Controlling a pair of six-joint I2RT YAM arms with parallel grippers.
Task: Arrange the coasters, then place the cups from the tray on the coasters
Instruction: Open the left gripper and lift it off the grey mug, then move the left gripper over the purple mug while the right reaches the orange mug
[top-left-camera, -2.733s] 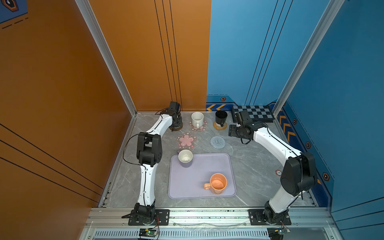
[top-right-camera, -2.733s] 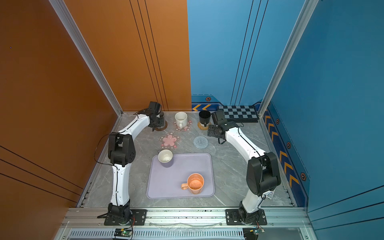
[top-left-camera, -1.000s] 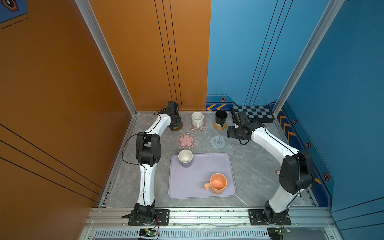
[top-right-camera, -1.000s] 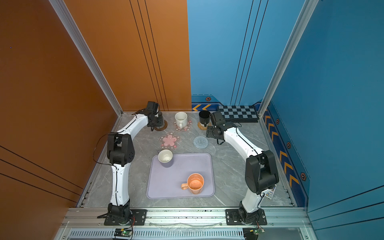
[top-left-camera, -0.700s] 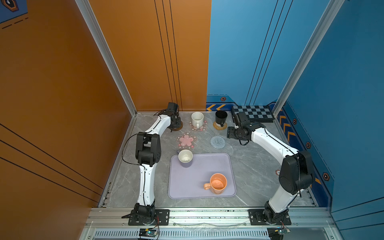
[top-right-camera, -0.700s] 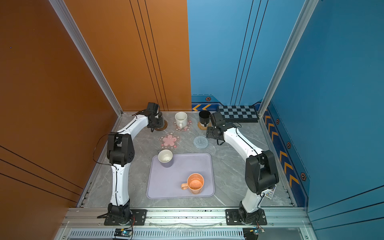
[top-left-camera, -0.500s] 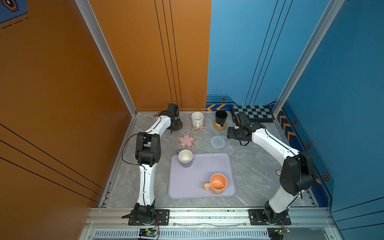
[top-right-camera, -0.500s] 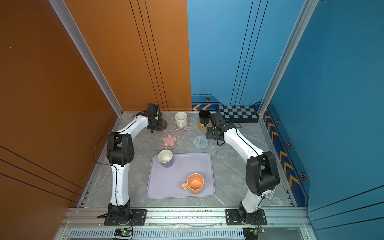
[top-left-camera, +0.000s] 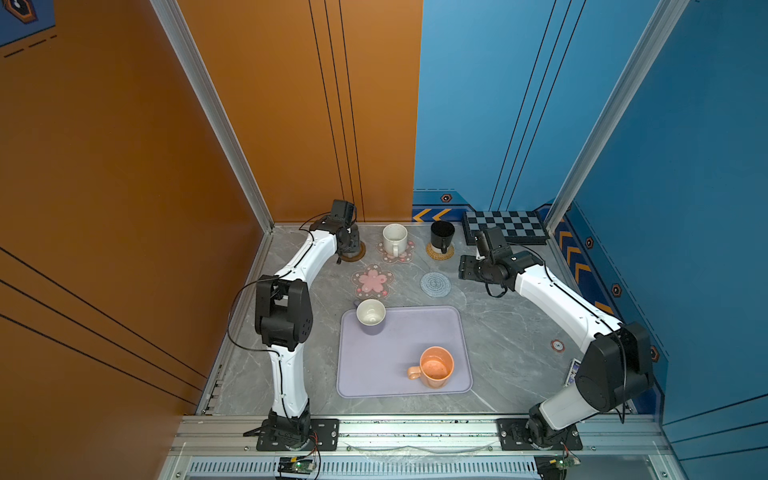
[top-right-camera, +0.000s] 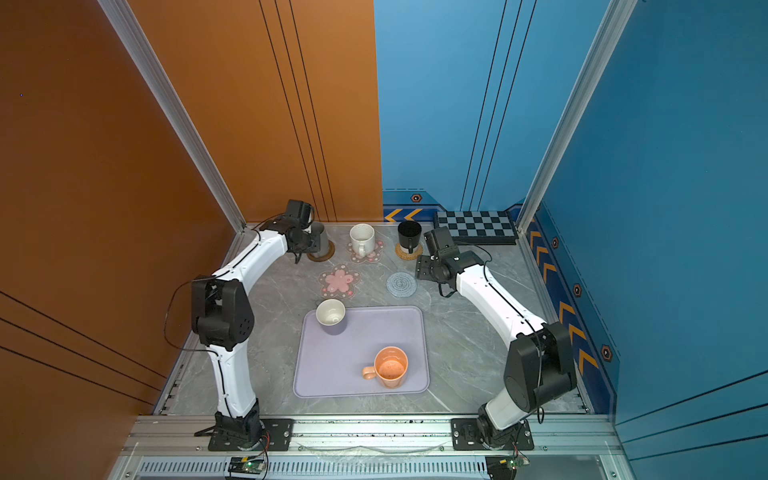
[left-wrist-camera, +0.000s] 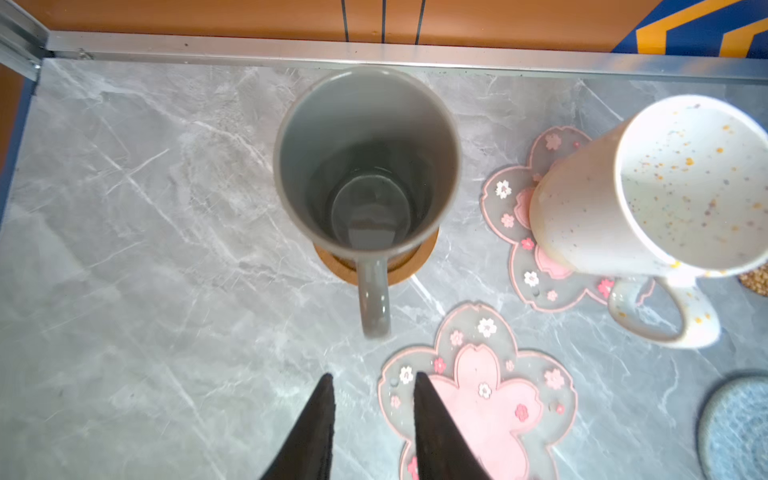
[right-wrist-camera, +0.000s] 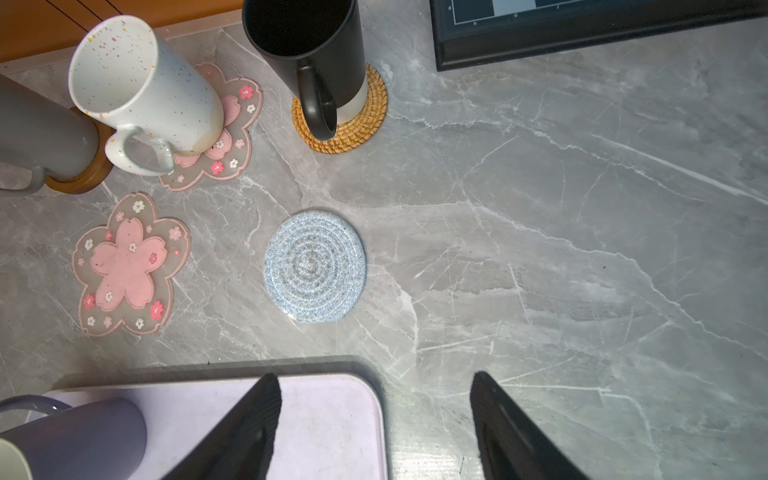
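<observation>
A tall grey mug (left-wrist-camera: 365, 166) stands on the brown wooden coaster (left-wrist-camera: 411, 266) at the back left. My left gripper (left-wrist-camera: 374, 376) hovers just short of its handle, narrowly open and holding nothing. A white speckled mug (top-left-camera: 394, 237) sits on a pink flower coaster (top-left-camera: 405, 255), and a black mug (top-left-camera: 441, 235) on the rattan coaster (top-left-camera: 436, 253). A second pink flower coaster (top-left-camera: 372, 281) and the grey-blue woven coaster (top-left-camera: 435, 284) lie bare. On the lavender tray (top-left-camera: 415, 332) stand a lavender mug (top-left-camera: 370, 316) and an orange mug (top-left-camera: 435, 368). My right gripper (right-wrist-camera: 375, 375) is open wide and empty, above the tray's far right corner.
A black checkered board (top-left-camera: 505, 226) lies at the back right corner, just behind the right wrist. Orange and blue walls close in the back and sides. Bare marble table (top-left-camera: 511, 332) stretches to the right of the tray.
Both arms have shifted only slightly over the last seconds. No mug or coaster has moved.
</observation>
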